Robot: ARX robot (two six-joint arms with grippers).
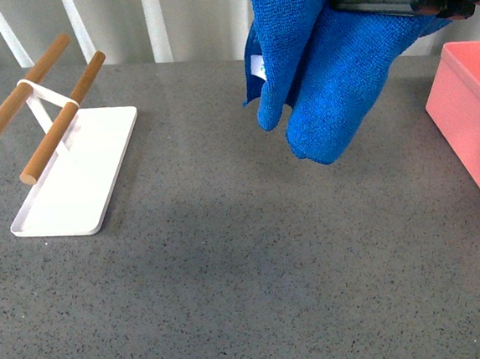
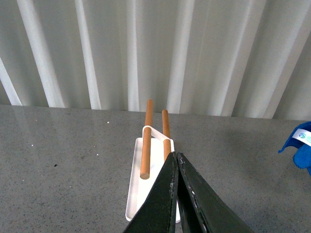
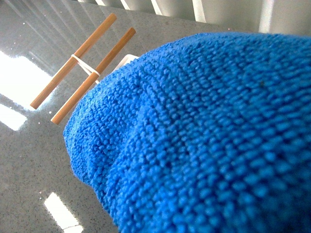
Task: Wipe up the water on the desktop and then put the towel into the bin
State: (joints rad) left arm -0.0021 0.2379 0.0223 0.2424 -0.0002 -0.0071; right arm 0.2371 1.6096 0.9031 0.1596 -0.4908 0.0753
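Blue towel (image 1: 324, 80) aloft, grasped by right end effector (image 1: 359, 1), near bin (image 1: 470, 117); left end effector (image 2: 176, 160) clenched

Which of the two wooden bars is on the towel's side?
The right-hand bar in the front view, facing the hanging blue towel. The other bar runs parallel on its far side, away from the towel.

Right gripper (image 1: 350, 0): held high at the upper right of the front view, its dark body lying roughly level with the tips toward the robot's left, jaws clamped on the towel (image 1: 323, 71), which hangs below them. Left gripper (image 2: 176, 162): seen only in the left wrist view, its two dark fingers (image 2: 163, 194) pressed flat together along their length, nothing between them. Left arm out of the front view.
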